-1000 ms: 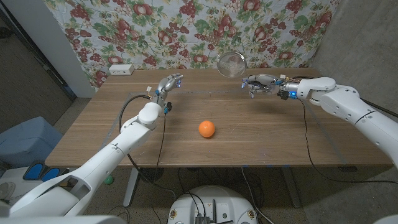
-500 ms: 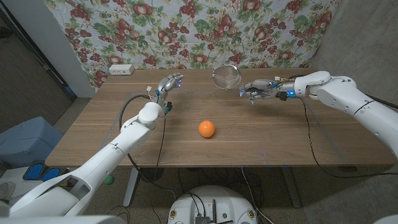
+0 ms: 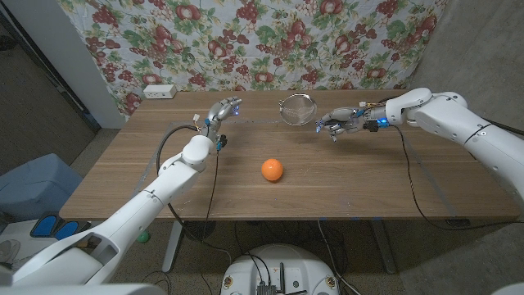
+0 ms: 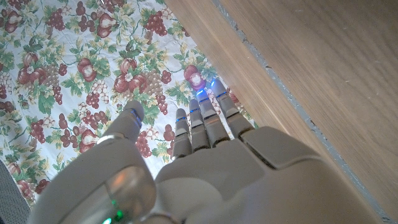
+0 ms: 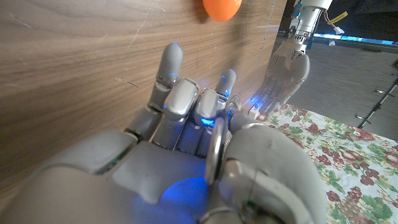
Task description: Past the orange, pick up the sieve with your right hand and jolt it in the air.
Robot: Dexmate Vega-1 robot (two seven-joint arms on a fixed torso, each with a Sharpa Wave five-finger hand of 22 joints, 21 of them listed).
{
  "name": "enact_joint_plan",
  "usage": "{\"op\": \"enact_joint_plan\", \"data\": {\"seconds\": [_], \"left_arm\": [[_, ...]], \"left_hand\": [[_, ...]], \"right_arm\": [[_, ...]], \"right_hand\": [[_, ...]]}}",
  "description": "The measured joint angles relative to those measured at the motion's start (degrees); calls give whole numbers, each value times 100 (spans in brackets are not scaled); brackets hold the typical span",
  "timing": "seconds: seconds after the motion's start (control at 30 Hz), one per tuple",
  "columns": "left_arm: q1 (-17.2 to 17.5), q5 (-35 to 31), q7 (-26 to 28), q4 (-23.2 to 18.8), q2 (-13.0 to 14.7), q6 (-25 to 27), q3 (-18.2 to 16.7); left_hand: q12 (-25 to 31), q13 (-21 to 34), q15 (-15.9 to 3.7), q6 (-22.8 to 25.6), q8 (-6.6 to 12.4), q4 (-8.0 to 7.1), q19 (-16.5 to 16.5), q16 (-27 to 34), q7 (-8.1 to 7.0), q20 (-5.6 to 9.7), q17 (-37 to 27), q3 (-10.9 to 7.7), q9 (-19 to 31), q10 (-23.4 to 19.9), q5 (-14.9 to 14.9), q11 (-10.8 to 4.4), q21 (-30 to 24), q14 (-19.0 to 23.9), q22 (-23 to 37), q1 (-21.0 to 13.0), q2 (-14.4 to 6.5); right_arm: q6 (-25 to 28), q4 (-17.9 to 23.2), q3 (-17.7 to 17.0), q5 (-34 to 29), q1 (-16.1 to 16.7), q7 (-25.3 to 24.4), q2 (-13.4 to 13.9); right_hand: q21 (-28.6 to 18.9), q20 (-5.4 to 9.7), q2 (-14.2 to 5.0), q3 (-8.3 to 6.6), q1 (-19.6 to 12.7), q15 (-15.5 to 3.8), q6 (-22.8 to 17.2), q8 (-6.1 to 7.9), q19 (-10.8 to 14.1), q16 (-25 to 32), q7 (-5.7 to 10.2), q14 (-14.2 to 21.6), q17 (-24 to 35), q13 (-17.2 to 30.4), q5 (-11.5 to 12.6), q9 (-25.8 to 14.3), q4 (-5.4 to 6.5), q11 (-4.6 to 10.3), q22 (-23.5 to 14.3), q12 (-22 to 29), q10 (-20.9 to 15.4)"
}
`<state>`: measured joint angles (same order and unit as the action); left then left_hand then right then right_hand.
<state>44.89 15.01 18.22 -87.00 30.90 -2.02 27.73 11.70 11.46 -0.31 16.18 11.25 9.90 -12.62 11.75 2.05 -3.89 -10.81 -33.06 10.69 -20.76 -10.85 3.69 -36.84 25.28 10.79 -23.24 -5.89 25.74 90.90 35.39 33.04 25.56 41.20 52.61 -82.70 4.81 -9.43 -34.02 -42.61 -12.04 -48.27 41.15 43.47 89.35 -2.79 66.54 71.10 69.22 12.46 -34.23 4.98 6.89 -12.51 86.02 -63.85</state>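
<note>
the sieve [image 3: 295, 108] is a round metal wire-mesh bowl with a thin rim and a handle. it hangs in the air above the far side of the table, tilted so its open face shows, handle pointing to the robot's right. the orange [image 3: 273, 170] is round and bright, resting on the table nearer the robot, well apart from the sieve.

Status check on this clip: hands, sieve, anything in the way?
Right hand grips sieve handle, sieve raised above table. Left hand open, holding nothing. Orange mid-table, clear of both.
</note>
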Motion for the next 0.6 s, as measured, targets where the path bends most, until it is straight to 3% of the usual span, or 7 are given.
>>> {"op": "enact_joint_plan", "data": {"seconds": [0.6], "left_arm": [[110,-13,54,-172,38,48,-27]], "left_hand": [[0,0,0,0,0,15,0,0,0,0,1,-15,0,0,0,0,0,0,0,0,0]], "right_arm": [[-174,151,-200,129,238,-106,93]], "right_hand": [[-80,0,0,-24,0,0,8,44,0,0,-8,0,0,36,0,26,24,0,54,0,0]]}}
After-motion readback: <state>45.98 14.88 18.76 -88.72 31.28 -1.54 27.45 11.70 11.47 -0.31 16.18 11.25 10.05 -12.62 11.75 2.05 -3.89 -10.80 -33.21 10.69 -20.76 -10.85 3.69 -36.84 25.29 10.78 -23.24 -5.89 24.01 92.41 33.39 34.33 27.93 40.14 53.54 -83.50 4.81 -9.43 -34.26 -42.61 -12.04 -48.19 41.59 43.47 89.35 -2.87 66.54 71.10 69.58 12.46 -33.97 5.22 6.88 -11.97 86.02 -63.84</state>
